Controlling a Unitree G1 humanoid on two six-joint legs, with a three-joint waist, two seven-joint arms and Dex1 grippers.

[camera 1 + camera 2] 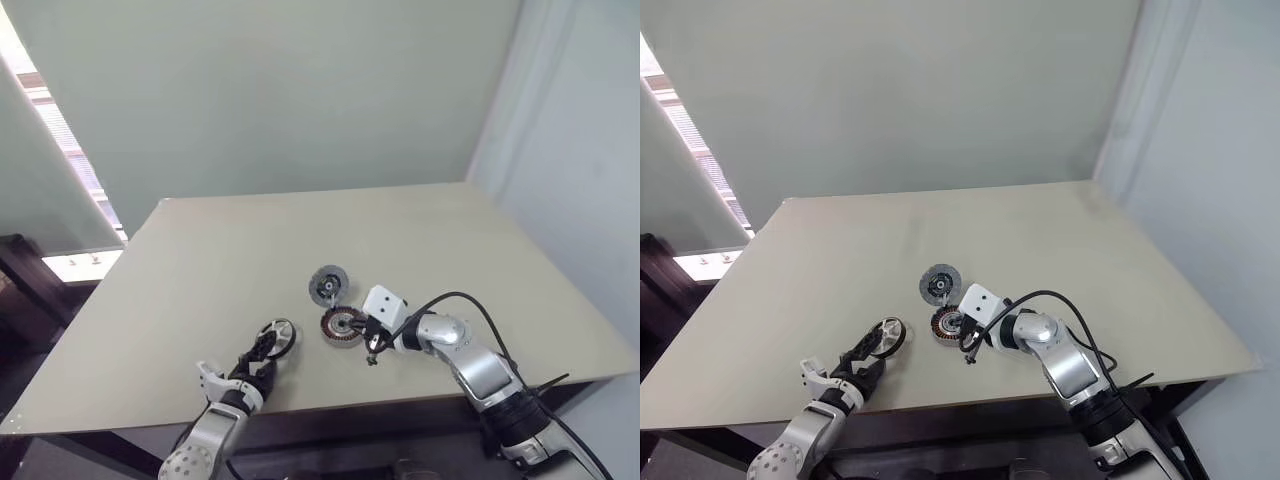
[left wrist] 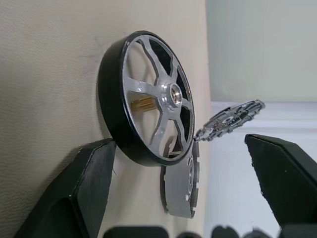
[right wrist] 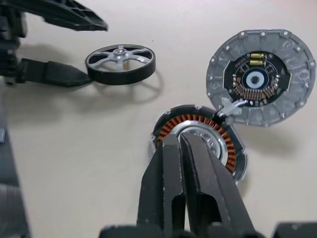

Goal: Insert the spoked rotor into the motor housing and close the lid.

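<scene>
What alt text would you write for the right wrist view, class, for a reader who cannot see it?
The right gripper, shut, rests over the copper-wound motor housing on a beige table. The grey lid lies open beside the housing, and beyond them the open left gripper brackets the spoked rotor.

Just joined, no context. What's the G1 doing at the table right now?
It is assembling a small motor on the table. The left gripper is open, with its fingers on either side of the spoked rotor, which stands on the tabletop, not yet gripped. The right gripper is shut, its tips at the copper-wound motor housing. The lid lies open beside the housing, so the rotor is not in yet and the lid is not closed.
</scene>
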